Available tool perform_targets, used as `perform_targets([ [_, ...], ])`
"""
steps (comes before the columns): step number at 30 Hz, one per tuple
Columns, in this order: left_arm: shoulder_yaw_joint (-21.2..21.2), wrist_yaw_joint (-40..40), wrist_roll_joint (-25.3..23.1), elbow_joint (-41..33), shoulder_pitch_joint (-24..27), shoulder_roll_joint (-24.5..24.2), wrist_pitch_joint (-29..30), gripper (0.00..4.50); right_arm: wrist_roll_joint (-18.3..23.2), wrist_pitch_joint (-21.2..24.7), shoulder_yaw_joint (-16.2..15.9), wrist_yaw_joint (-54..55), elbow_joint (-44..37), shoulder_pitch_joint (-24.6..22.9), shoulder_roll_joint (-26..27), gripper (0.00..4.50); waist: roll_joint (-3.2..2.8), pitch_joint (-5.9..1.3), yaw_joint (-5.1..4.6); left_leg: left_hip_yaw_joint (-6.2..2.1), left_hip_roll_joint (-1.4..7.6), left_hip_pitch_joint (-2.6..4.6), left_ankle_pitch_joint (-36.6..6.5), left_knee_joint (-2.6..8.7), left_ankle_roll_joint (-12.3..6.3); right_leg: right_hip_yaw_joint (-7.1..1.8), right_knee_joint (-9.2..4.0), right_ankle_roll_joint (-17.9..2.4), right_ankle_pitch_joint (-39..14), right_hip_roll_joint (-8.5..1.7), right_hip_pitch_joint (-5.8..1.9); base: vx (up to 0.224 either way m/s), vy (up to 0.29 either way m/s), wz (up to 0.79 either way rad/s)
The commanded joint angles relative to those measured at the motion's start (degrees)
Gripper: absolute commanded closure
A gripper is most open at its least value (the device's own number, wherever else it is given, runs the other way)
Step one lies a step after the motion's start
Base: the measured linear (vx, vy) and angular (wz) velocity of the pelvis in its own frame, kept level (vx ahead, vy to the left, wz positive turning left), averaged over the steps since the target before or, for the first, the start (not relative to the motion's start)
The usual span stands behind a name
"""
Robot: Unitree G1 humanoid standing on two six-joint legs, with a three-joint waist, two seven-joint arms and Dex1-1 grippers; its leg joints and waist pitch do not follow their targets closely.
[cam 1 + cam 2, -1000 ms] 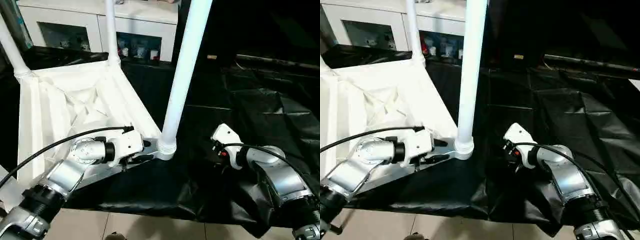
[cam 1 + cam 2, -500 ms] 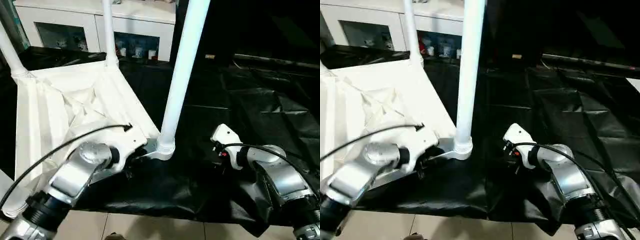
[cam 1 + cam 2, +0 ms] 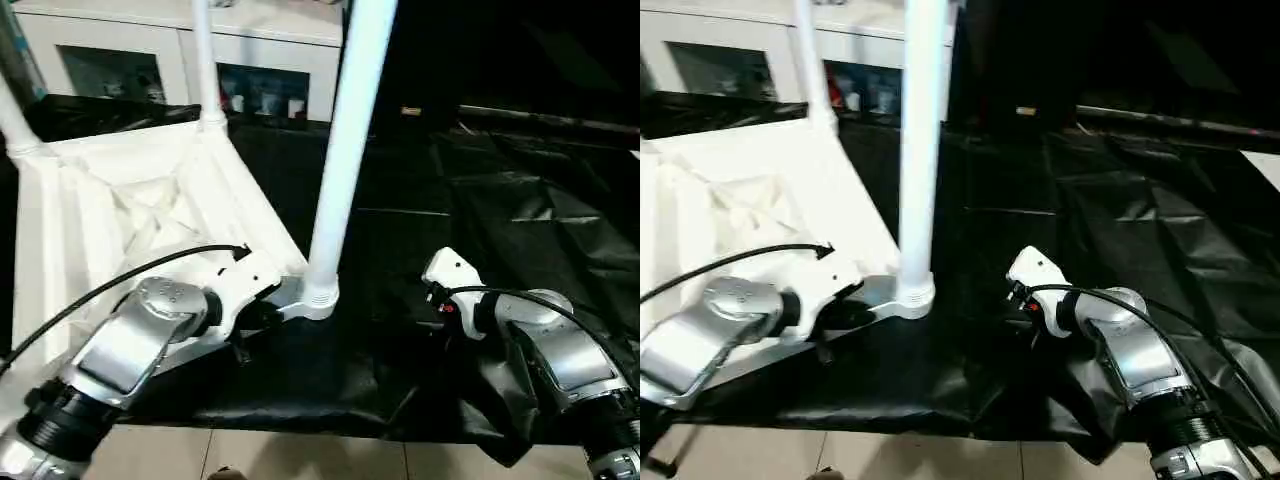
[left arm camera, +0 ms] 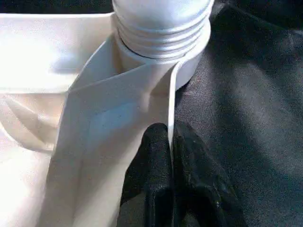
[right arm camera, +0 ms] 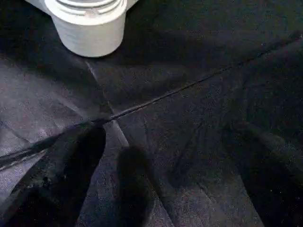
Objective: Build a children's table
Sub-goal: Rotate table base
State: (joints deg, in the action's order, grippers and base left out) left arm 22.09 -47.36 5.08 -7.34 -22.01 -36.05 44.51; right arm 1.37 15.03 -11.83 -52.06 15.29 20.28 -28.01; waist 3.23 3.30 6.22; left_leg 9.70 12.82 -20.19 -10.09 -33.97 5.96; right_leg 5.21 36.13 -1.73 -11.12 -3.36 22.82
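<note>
Your left gripper reaches forward and pinches the thin rim of the children's table, which lies upside down on the black-covered work table. Your right gripper hovers beside the near corner socket with its fingers spread, apart from it.

Smooth glossy white plastic is forming the children's table, lying on a wrinkled, shiny black table cover.

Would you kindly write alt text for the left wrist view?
The left pincer is shut on the thin white rim of the children's table, just below a corner socket holding a ribbed leg. Black cover lies beside the table.
</note>
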Motion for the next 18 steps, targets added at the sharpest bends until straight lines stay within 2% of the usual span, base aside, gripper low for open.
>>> perform_targets([
  [1,0.6,0.1,-1.6,-0.1,0.5,-0.8,-1.4,4.45,-0.2,0.0,-0.3,-0.1,-0.5,0.6,-0.6,0.00,-0.16,-3.64,0.28,0.00,0.35,-0.07,-9.9,3.61,-1.01,-3.19,-4.84,-7.1,-14.3,-4.12,-3.07,0.000,0.000,0.00],
  [3,0.5,0.4,-2.3,1.4,0.4,-0.4,-5.1,4.45,0.4,0.0,0.1,-0.3,-0.5,0.8,-0.3,0.00,-0.20,-3.54,0.35,0.05,0.33,0.01,-10.5,3.62,-0.99,-3.18,-5.04,-6.8,-15.6,-4.14,-2.99,0.000,0.000,0.00],
  [5,1.0,-3.8,-1.8,3.8,0.8,-0.1,-18.2,4.45,1.7,0.0,1.0,-0.6,-0.5,1.0,0.3,0.00,0.11,-3.50,0.54,0.03,0.19,-0.13,-11.0,3.66,-1.31,-3.23,-5.45,-5.3,-17.8,-4.27,-3.04,0.000,0.000,0.00],
  [7,2.0,-6.0,-2.1,6.6,0.6,0.4,-26.3,4.45,2.2,0.0,1.5,-0.5,-0.1,1.3,0.6,0.00,0.08,-3.58,0.69,-0.03,0.25,-0.03,-10.8,3.70,-1.27,-3.21,-5.45,-4.9,-17.6,-4.25,-2.90,0.000,0.000,0.00],
  [8,2.8,-6.3,-2.7,8.3,0.2,0.6,-28.6,4.45,2.1,0.0,1.5,-0.4,0.1,1.5,0.6,0.00,-0.14,-3.66,0.96,0.06,0.53,0.46,-11.1,3.71,-1.08,-3.32,-5.33,-5.3,-16.6,-4.26,-2.53,0.000,0.000,0.00],
  [10,4.1,-6.4,-3.7,11.5,-0.6,1.8,-33.5,4.45,2.1,-0.3,1.7,-0.2,0.6,1.7,0.7,0.00,-0.18,-3.59,1.57,0.09,0.65,0.42,-11.1,3.83,-0.84,-3.33,-5.10,-5.8,-15.7,-4.31,-2.59,0.000,0.000,0.00],
  [12,5.5,-7.2,-4.2,14.3,-1.3,3.0,-38.8,4.45,2.2,-0.6,2.0,0.1,1.0,1.8,0.9,0.00,-0.39,-3.66,2.40,0.23,0.68,0.75,-11.8,3.82,-0.37,-3.45,-5.15,-5.8,-15.4,-4.40,-2.43,0.000,0.000,0.00],
  [17,8.2,-8.7,-7.4,20.6,-3.1,5.1,-53.2,4.45,2.6,-0.9,2.7,1.1,0.9,1.3,0.8,0.00,-0.16,-3.64,3.38,0.13,0.78,0.80,-12.8,4.02,0.29,-3.48,-5.22,-4.8,-16.4,-4.70,-2.55,0.000,0.000,0.00],
  [18,8.2,-8.7,-7.4,20.6,-3.1,5.1,-53.2,4.45,2.6,-0.9,2.7,1.1,0.9,1.3,0.8,0.00,-0.13,-3.68,3.48,0.14,0.74,0.80,-12.8,4.01,0.33,-3.47,-5.18,-4.7,-16.5,-4.70,-2.58,0.000,0.000,0.00],
])
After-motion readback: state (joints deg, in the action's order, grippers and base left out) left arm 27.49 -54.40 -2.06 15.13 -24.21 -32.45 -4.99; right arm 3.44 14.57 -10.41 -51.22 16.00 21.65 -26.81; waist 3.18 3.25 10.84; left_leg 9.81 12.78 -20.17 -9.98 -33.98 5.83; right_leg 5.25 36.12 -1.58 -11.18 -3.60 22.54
